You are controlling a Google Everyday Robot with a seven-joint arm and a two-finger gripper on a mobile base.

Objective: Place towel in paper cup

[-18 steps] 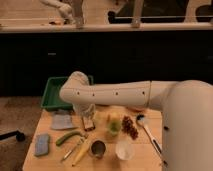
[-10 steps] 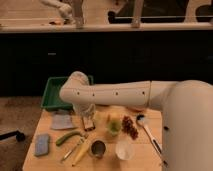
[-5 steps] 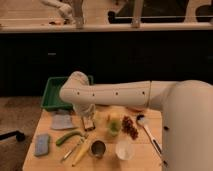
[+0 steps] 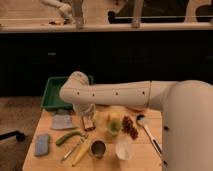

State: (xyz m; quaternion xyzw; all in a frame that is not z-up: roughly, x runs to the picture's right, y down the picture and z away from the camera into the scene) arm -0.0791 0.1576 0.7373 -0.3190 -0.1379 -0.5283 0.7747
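Note:
The towel (image 4: 62,121) is a pale grey-blue cloth lying flat on the wooden table (image 4: 50,160), just in front of the green tray. The paper cup (image 4: 124,149) is white and stands upright near the table's front, right of the dark metal cup (image 4: 98,149). My white arm reaches in from the right across the table. My gripper (image 4: 88,123) points down at the table's middle, a little right of the towel and apart from it, with nothing seen in it.
A green tray (image 4: 52,95) sits at the table's back left. A darker blue pad (image 4: 42,144) lies front left. A green pepper (image 4: 69,137), a banana (image 4: 81,153), a green fruit (image 4: 114,126), grapes (image 4: 130,127) and a spoon (image 4: 148,131) lie around the cups.

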